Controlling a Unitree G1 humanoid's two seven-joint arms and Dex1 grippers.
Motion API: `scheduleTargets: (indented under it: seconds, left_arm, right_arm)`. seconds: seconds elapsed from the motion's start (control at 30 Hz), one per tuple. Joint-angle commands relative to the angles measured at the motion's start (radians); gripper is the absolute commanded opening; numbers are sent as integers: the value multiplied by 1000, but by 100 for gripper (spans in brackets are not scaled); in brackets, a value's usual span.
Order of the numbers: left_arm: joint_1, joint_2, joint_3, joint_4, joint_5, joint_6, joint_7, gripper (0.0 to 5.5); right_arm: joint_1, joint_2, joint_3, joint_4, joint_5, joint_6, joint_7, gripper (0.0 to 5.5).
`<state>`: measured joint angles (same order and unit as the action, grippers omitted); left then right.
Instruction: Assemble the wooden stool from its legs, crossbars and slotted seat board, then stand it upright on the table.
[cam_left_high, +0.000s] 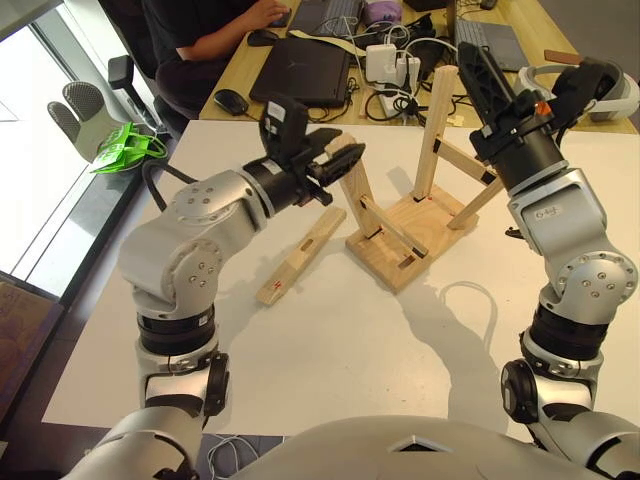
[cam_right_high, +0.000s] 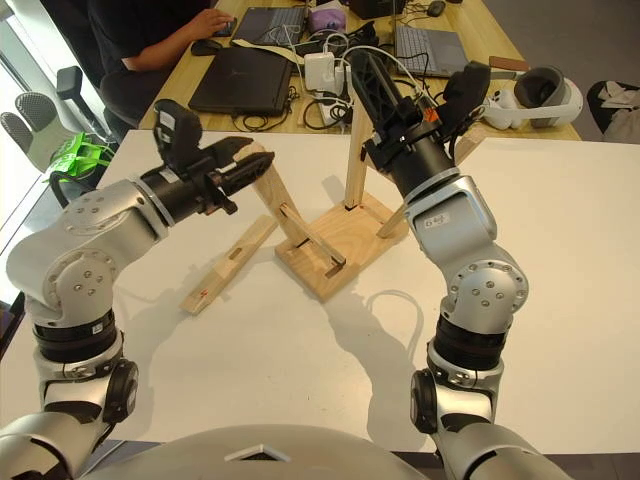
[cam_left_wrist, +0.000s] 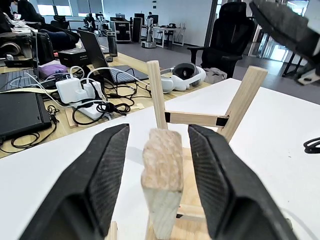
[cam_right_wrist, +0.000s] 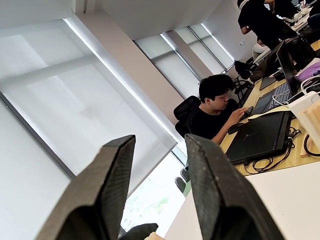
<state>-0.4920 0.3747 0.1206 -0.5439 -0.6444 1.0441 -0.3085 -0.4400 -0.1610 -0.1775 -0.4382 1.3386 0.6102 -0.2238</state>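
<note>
Leg top (cam_left_wrist: 162, 190) sits right inside my spread-open left end effector (cam_left_wrist: 159, 135), not pinched yet. My right end effector (cam_right_wrist: 161, 142) is spread and empty too, and the upside-down stool (cam_left_high: 405, 240) rests on the surface (cam_left_high: 350, 345) below both.

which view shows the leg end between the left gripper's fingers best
Left wrist view: the leg end sits close up between the left gripper's open fingers, touching neither. The eye views show it from above, farther off.
</note>
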Motion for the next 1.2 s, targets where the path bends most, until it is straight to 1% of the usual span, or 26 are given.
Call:
scheduleTargets:
  seconds: [0.03, 0.2, 0.33, 0.4, 0.5, 0.6, 0.63, 0.7, 0.73, 0.77, 0.8, 0.83, 0.9, 1.0, 1.2]
  left_arm:
    - [-104, 13, 106, 14, -34, 6, 44, 217]
    - [-340, -57, 151, 197, 0, -113, 144, 217]
    - [-564, -97, 226, 349, -19, -206, 234, 217]
    - [-594, -106, 232, 384, -20, -223, 254, 217]
    - [-518, -128, 178, 342, -16, -187, 269, 217]
    - [-371, -173, 85, 253, -54, -62, 292, 217]
    - [-302, -177, 17, 231, -49, 8, 297, 217]
    - [-171, -85, -229, 173, 22, 99, 260, 217]
    - [-125, -30, -336, 142, 62, 111, 241, 217]
    - [-97, 6, -403, 118, 86, 124, 225, 217]
    - [-85, 34, -441, 103, 111, 118, 212, 217]
    - [-84, 49, -454, 101, 137, 102, 206, 217]
    - [-102, 51, -433, 110, 170, 68, 199, 217]
    - [-132, 26, -379, 122, 203, 22, 193, 217]
    - [-180, -79, -235, 105, 203, -31, 221, 217]
  right_arm:
    - [-4, 1, -2, -7, 0, -4, -8, 187]
    - [-24, 9, 7, 11, -4, -4, -2, 187]
    - [-38, 8, 8, 27, -3, 0, 5, 187]
    - [-39, 8, 8, 27, -4, 0, 5, 187]
    - [-45, 7, 4, 34, -7, -1, 5, 187]
    - [-47, -3, -7, 41, -11, -2, 5, 187]
    - [-47, -6, -12, 43, -14, -3, 5, 187]
    - [-53, -13, -19, 54, -22, -7, 9, 187]
    - [-60, -16, -21, 63, -26, -7, 14, 187]
    - [-65, -20, -25, 70, -28, -6, 18, 187]
    - [-69, -24, -28, 76, -30, -5, 21, 187]
    - [-70, -28, -31, 79, -31, -4, 23, 187]
    - [-69, -31, -35, 80, -34, -3, 24, 187]
    - [-67, -28, -38, 78, -38, -1, 23, 187]
    - [-64, -17, -34, 74, -40, 1, 21, 187]
